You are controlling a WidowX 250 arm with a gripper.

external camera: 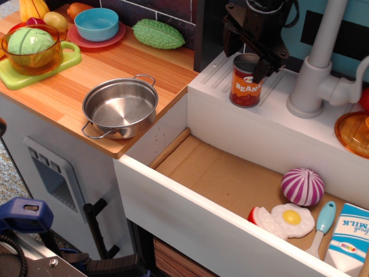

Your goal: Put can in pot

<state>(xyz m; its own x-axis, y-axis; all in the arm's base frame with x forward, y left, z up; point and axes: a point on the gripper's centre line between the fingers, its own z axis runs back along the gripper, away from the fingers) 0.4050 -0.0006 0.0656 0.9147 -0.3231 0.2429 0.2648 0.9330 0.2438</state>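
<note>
The can, a small tin with an orange-red "BEANS" label, stands on the white sink ledge right of the wooden counter. My black gripper comes down from above onto its silver top, with one finger on the can's left side and one finger on its right, still open. The can still touches the ledge and leans slightly. The shiny steel pot with two wire handles sits empty near the counter's front right corner, well to the left of and below the gripper in the picture.
A white faucet stands just right of the can. The sink basin below holds a purple onion, a fried egg, a spatula and a milk carton. On the counter: orange bowl with cabbage, blue bowl, green gourd.
</note>
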